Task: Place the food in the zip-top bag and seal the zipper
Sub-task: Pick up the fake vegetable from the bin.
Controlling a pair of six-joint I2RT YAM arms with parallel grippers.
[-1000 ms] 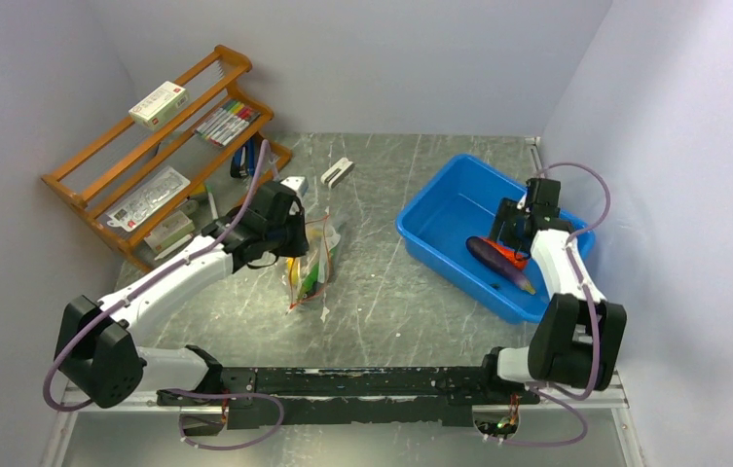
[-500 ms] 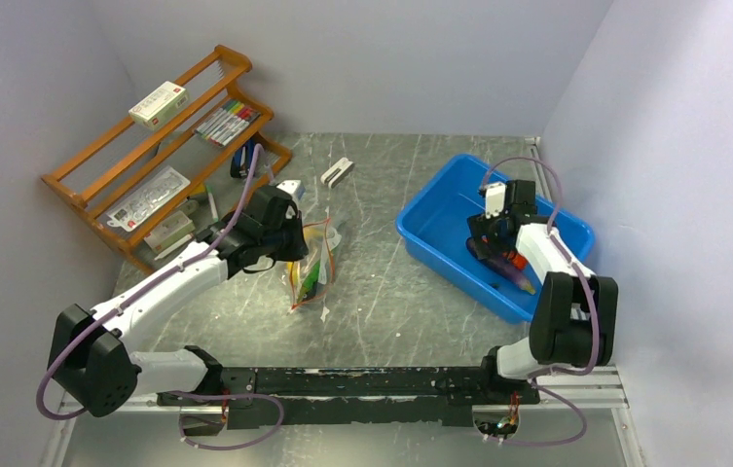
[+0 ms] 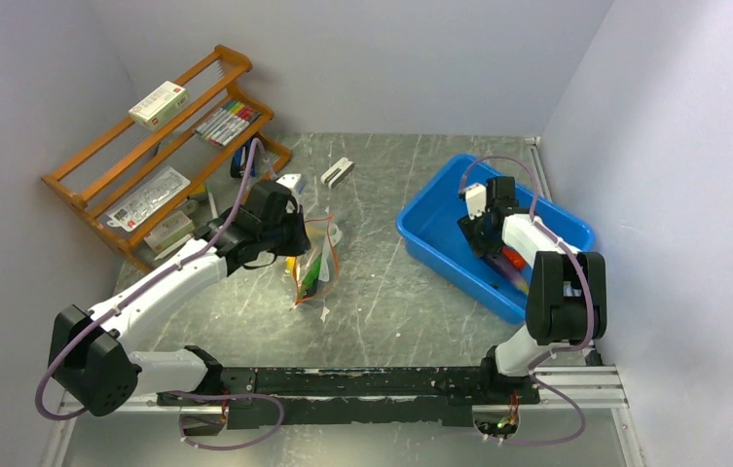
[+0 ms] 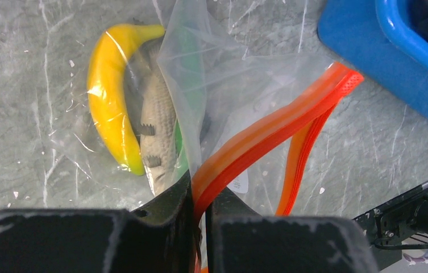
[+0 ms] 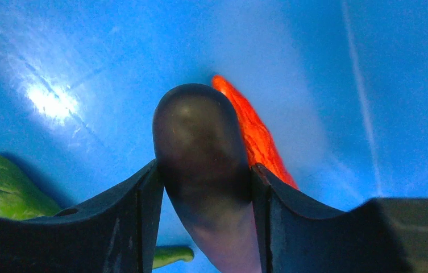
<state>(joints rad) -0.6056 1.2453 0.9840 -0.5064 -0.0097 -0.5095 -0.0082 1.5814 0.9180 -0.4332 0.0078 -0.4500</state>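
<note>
1. Left gripper [image 4: 199,199]: jaws clenched on the zipper [image 4: 268,128]; zip-top bag [image 4: 223,74] rests on table [image 4: 29,57], holding banana [image 4: 106,102] and fish [image 4: 157,119].
2. Right gripper [image 5: 204,176]: jaws grasping eggplant [image 5: 197,131] inside blue bin [image 5: 86,45]; chili [image 5: 254,136] just beside it.

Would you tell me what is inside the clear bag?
Inside the bag are a yellow banana, a grey fish and a sliver of green pod. The pod is mostly veiled by the bag's cloudy plastic; the left gripper hides their lower ends.
</note>
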